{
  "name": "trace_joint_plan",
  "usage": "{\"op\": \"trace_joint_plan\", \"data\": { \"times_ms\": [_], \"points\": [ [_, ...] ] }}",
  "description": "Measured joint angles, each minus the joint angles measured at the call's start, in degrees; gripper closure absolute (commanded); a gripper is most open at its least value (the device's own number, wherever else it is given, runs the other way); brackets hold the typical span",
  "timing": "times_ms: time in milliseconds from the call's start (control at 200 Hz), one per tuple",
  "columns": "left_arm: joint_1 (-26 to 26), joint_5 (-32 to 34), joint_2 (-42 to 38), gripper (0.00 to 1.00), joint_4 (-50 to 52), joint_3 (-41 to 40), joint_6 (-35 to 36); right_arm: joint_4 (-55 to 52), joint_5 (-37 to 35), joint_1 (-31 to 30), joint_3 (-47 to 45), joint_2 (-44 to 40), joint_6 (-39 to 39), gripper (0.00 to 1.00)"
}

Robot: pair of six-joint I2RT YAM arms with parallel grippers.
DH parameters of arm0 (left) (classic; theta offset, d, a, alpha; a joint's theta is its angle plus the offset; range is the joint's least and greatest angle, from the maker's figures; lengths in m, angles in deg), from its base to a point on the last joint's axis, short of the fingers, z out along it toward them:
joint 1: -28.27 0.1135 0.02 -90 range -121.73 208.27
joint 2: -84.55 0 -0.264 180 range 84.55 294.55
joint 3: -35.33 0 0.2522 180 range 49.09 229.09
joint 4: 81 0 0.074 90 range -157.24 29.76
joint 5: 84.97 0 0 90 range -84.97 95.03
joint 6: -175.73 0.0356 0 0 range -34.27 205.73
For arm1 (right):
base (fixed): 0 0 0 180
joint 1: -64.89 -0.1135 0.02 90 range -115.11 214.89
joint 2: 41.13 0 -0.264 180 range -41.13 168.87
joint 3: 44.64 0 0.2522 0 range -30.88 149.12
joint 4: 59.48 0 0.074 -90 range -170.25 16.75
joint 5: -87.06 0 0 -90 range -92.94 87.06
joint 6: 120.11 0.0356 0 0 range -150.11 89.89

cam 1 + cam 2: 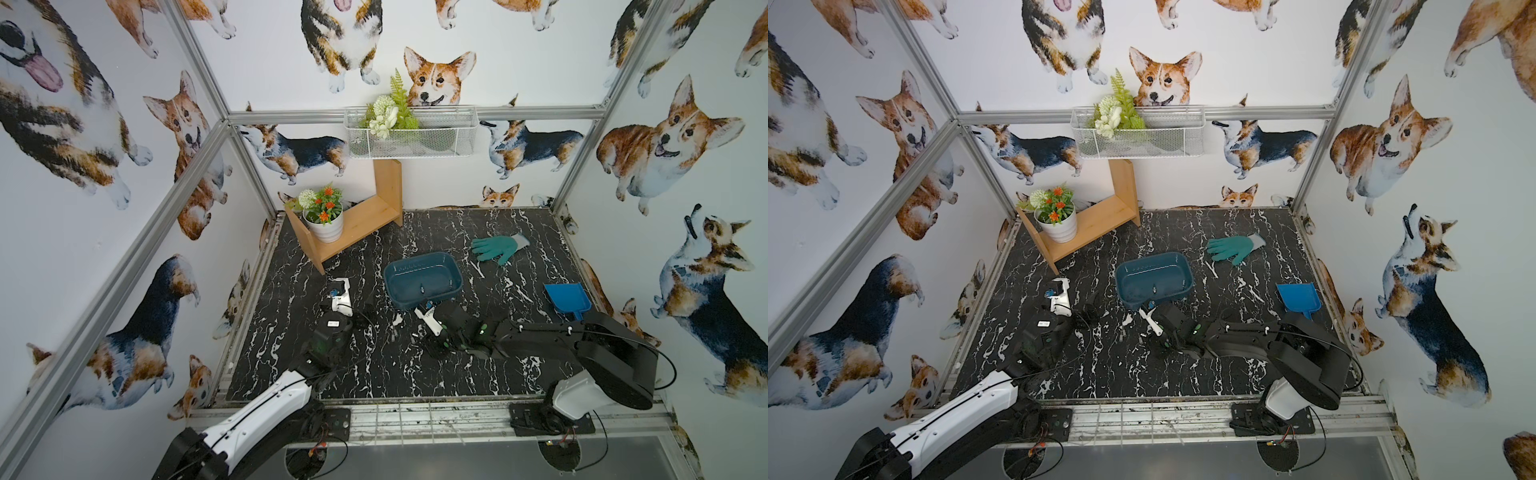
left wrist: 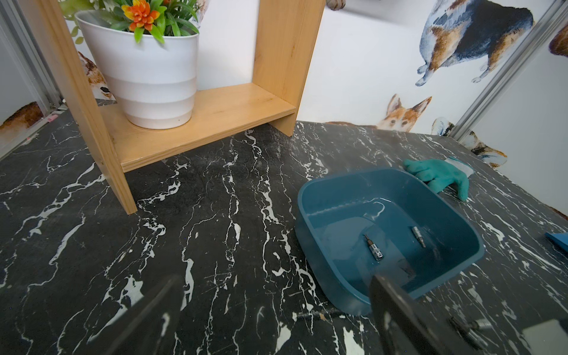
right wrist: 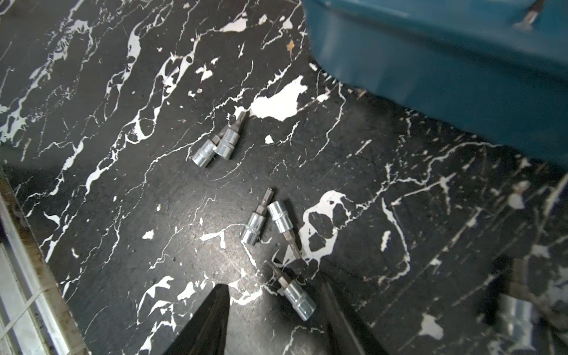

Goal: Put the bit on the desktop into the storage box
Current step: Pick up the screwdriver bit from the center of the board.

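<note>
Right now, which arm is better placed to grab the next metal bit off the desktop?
Right. The right gripper is low over the loose bits, one bit lying between its open fingers, beside the storage box. The left gripper hangs open farther away.

Bright, even light from above in both top views, wide-angle bowing of the frame rails [image 1: 195, 62] toward the edges, soft sheen on the bench [image 3: 196, 246], storage box [image 3: 445, 70] smeared by motion blur in the right wrist view, corners soft.
</note>
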Motion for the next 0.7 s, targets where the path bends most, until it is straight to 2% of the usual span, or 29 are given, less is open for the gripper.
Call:
{"op": "trace_joint_plan", "data": {
  "times_ms": [475, 701],
  "points": [
    [0.0, 0.11, 0.81, 0.0, 0.0, 0.04, 0.0, -1.25, -0.02, -0.17, 2.08, 4.39, -0.37, 0.57],
    [0.0, 0.44, 0.74, 0.0, 0.0, 0.04, 0.0, -2.05, -0.39, -1.14, 2.08, 4.28, -0.31, 0.68]
  ]
}}
